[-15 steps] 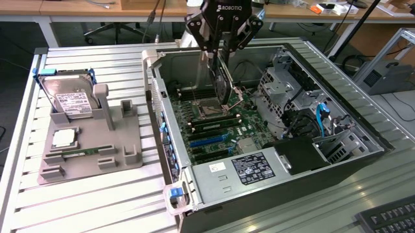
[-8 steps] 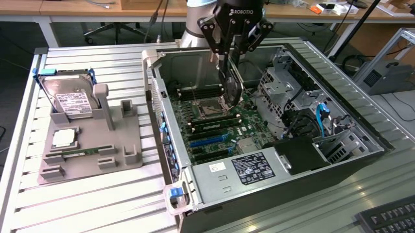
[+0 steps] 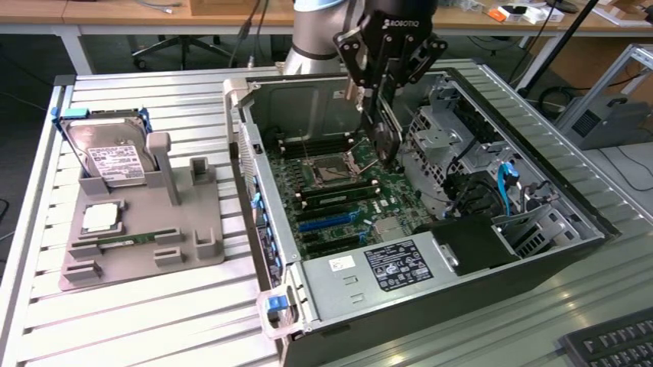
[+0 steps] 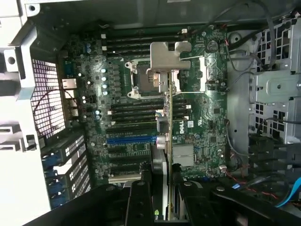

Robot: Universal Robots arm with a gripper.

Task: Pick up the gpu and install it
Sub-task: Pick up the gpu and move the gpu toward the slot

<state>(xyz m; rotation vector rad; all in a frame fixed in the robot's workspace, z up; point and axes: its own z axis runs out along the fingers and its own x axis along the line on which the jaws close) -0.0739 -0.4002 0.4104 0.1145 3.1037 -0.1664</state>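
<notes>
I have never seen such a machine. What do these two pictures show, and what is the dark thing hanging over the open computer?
This is a robot arm with a gripper, its metal hand. One picture comes from a camera off the arm; the other from a camera on its wrist, looking down into the open computer case. The gripper is shut on the gpu, a thin dark card, which hangs above the motherboard. On the table beside the case, a grey holder carries a hard drive.

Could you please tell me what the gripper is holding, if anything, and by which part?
The gripper holds the gpu, pinched across its flat faces at the upper edge, above the motherboard.
</notes>
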